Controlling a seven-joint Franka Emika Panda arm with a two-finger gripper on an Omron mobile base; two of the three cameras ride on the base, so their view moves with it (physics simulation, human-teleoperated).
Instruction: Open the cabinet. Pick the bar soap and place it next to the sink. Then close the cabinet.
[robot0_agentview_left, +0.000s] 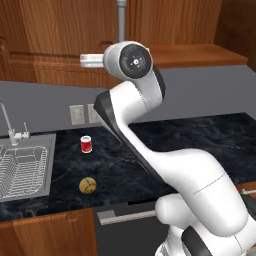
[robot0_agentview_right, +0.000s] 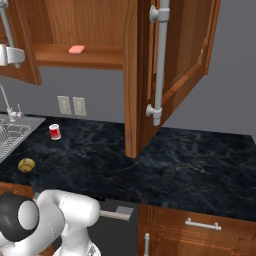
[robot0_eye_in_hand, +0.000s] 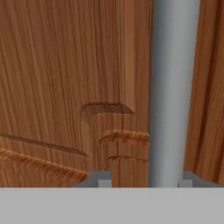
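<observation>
Dark marble counter (robot0_agentview_left: 200, 135), perhaps polished

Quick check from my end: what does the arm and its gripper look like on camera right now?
The arm is glossy white with rounded links and dark grey joint bands, plus a round dark cap at one joint. The gripper shows two small grey fingertips. No cables are visible.

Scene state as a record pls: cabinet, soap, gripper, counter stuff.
cabinet: right door swung wide open, left door swung out too
bar soap: lying flat on the cabinet shelf, untouched
gripper: at the left door's handle, bar between the finger tips; grip unclear
sink: left end of the counter, wire rack inside
red can: upright on the counter, right of the sink
yellow-brown ball: nearer the front edge than the can
</observation>
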